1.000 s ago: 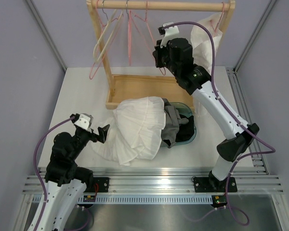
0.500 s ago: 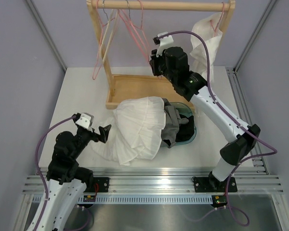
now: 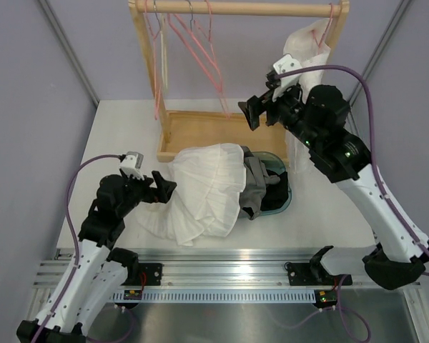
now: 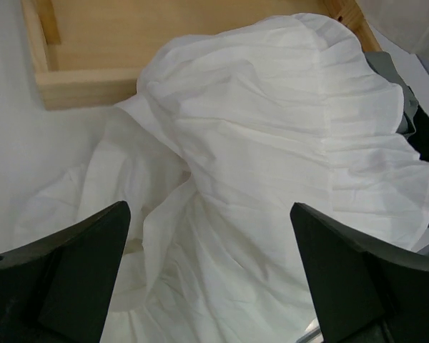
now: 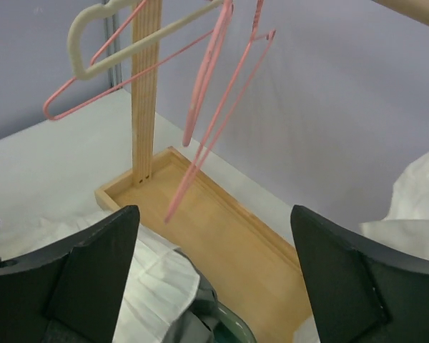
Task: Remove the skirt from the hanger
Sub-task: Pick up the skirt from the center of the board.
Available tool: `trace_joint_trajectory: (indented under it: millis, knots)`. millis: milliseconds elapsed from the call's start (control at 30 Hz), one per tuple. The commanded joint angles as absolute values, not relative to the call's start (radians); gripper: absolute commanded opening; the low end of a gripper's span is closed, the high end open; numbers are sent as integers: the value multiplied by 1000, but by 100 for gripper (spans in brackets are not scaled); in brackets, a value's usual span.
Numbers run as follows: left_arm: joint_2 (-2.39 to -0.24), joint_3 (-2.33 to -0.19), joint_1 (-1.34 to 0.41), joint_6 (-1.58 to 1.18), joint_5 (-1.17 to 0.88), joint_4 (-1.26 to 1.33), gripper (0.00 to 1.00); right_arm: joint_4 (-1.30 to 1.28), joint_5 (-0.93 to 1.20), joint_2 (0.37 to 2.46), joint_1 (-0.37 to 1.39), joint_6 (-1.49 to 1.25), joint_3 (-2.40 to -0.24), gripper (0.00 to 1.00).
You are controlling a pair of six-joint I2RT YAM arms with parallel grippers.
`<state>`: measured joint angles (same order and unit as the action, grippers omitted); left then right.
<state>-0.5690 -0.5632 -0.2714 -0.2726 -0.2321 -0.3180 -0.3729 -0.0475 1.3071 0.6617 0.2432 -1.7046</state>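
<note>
Right pincer (image 3: 256, 111) now clear of pink hangers (image 5: 208, 71), wide and empty; left pincer (image 3: 164, 184) wide, at edge of white garment (image 3: 200, 189)

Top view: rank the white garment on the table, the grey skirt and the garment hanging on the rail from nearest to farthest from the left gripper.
1. White garment, right beside the left gripper.
2. Grey skirt, in the teal tub beyond it.
3. Hanging garment, far right of the rail.

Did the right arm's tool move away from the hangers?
Yes. The right arm's black tool drew back from the light wooden clothes rail, lower in the overhead view.
</note>
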Motion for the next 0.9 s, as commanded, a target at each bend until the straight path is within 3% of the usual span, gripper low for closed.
trace_joint_trajectory:
  millis: [0, 167, 433, 567, 633, 767, 833, 867]
  knots:
    - [-624, -594, -275, -558, -118, -327, 99, -478, 139, 1215, 612, 385, -1639, 95]
    - [-742, -519, -273, -846, -106, -189, 99, -554, 280, 1076, 493, 407, -1487, 99]
    - [-975, -568, -273, -873, -184, -57, 97, -577, 393, 878, 385, 379, -1263, 100]
    - [-1006, -566, -275, -867, -219, 3, 76, -574, 466, 822, 351, 348, -1148, 99]
    - [-993, -569, -273, -858, -229, 34, 48, -563, 483, 793, 322, 333, -1103, 99]
    - [-942, -586, -273, -824, -232, 14, 9, -546, 540, 749, 273, 311, -1043, 99]
    - [-924, -601, -268, -802, -245, 3, 0, -537, 557, 727, 256, 304, -1022, 99]
    - [-902, -607, -264, -796, -256, 3, 0, -534, 569, 721, 238, 299, -1002, 100]
